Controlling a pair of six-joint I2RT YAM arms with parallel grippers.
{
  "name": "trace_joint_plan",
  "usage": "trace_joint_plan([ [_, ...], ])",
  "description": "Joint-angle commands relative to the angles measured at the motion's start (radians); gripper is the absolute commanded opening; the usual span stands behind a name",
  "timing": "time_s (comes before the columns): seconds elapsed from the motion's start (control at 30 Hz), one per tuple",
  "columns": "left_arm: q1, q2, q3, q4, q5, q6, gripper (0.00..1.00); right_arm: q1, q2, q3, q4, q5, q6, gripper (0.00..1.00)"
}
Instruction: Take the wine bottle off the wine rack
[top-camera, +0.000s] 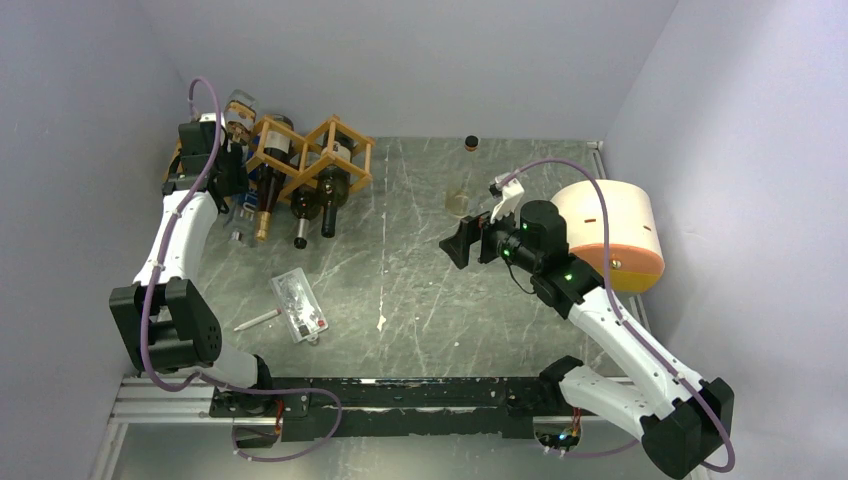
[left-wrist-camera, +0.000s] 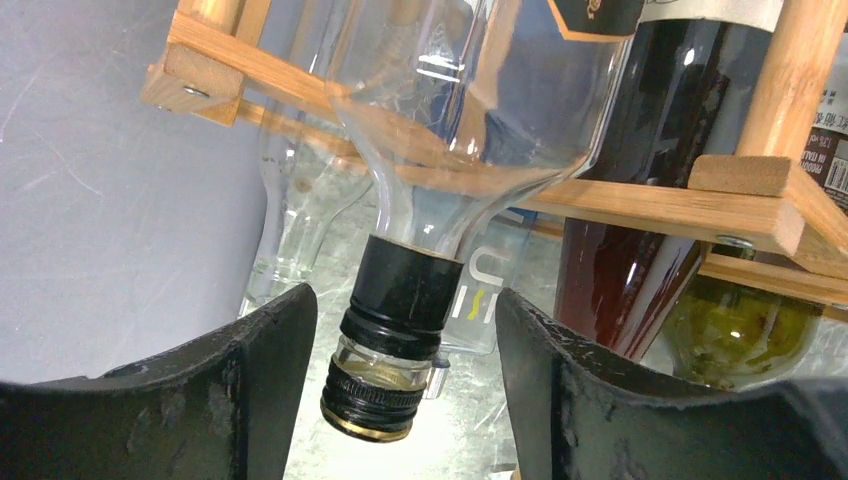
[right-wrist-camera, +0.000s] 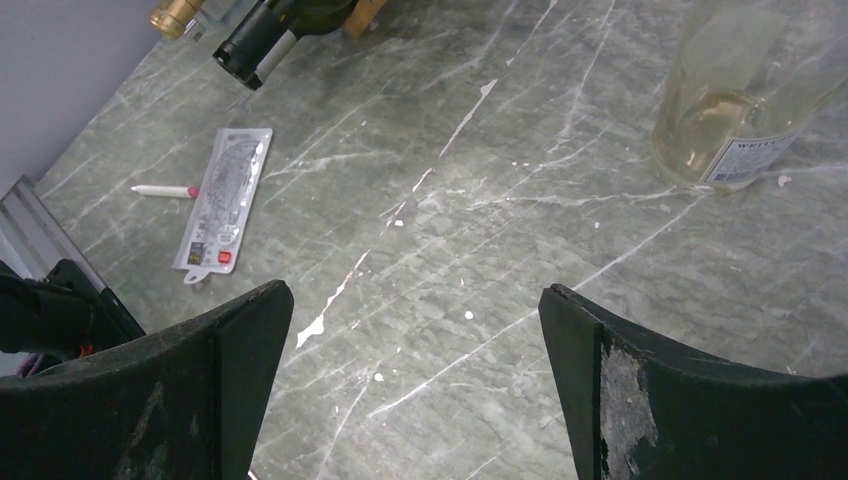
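The left hand (left-wrist-camera: 402, 305) stood spread astride the black-capped neck of the clear glass wine bottle (left-wrist-camera: 470, 110) lying in the orange-brown wooden rack (left-wrist-camera: 640, 205); slick glass might slip or drag the rack.

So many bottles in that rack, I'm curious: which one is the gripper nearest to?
The clear glass bottle with the black cap: its neck sits inside the open left gripper. The dark red bottle beside it lies outside the gripper.
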Motion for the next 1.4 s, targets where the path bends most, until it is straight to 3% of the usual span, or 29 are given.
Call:
trace_joint_plan([
  [0.0,0.009,0.021,0.013,0.050,-0.005,0.024,0.71,0.004,0.010,0.006,0.007,-0.008,-0.006,1.00],
  [0.17,0.037,0.048,0.029,0.060,0.048,0.016,0.69,0.005,0.019,0.006,0.002,-0.005,-0.004,1.00],
  [0.47,0.108,0.033,-0.006,0.137,0.269,-0.012,0.62,0.005,0.027,0.006,0.001,0.001,-0.004,1.00],
  [0.63,0.118,0.021,-0.014,0.155,0.316,-0.009,0.71,0.005,0.027,0.006,-0.004,0.005,-0.004,1.00],
  [0.73,0.133,0.032,-0.008,0.154,0.347,-0.018,0.70,0.005,0.026,0.006,-0.006,0.007,-0.004,1.00],
  [0.87,0.147,0.040,0.000,0.150,0.387,-0.032,0.60,0.005,0.032,0.006,-0.009,0.011,-0.004,1.00],
  [1.07,0.160,0.005,-0.019,0.160,0.415,-0.059,0.36,0.005,0.045,0.015,-0.018,0.014,-0.002,1.00],
  [1.37,0.190,-0.043,-0.020,0.142,0.488,-0.152,0.13,0.004,0.062,0.049,-0.043,0.009,-0.002,1.00],
])
